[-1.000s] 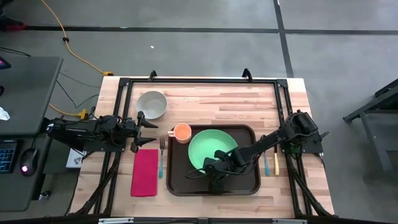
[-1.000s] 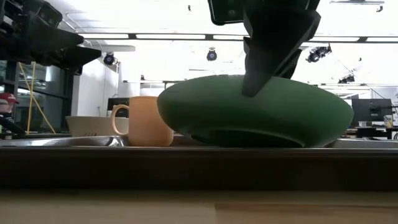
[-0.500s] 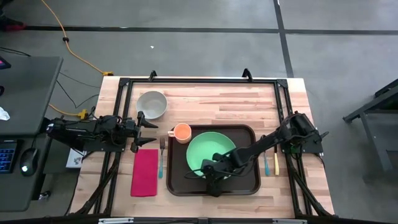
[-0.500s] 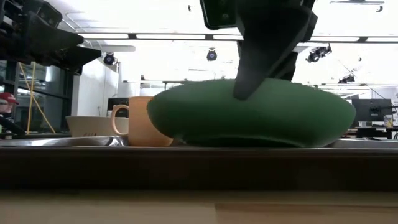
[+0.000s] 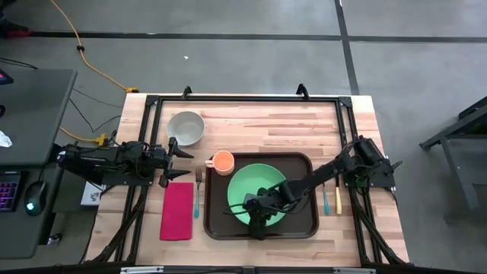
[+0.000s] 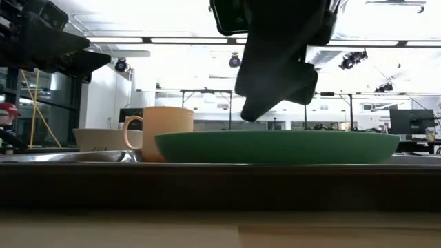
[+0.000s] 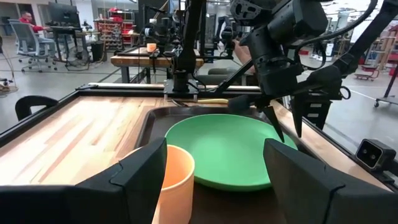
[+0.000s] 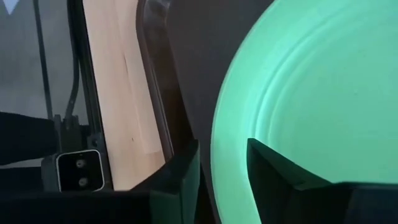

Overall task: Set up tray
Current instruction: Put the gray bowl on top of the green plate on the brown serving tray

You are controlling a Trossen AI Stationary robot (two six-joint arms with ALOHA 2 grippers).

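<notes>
**Green plate lying flat in the tray, right hand poised at its near rim**

The right arm is being stretched low across the table (image 5: 251,122) from the right side, and its right hand (image 5: 256,215) is being held over the front-left rim of the green plate (image 5: 259,192). In the right wrist view its two dark fingers (image 8: 180,180) are being kept apart, one on either side of the plate's edge, with a gap showing between them; in the low view the plate is lying level while the hand is hanging just above its rim. The left arm is being held out level at the table's left edge, and the left hand (image 5: 173,160) is being pointed toward the tray, its fingers spread wide in the left wrist view.

The tray (image 5: 304,164) is lying flat at the front middle of the table, with its long axis running left to right, parallel to the table's front edge. About a third of its floor is being taken up by the plate.

An orange mug (image 5: 222,160) is standing upright at the tray's far-left corner, its handle being turned to the left. A fork (image 5: 197,194) and a red napkin (image 5: 177,211) are lying lengthwise just left of the tray. A grey bowl (image 5: 186,126) is sitting farther back on the left. Two utensils (image 5: 332,198) are lying just right of the tray, partly under the right arm.
</notes>
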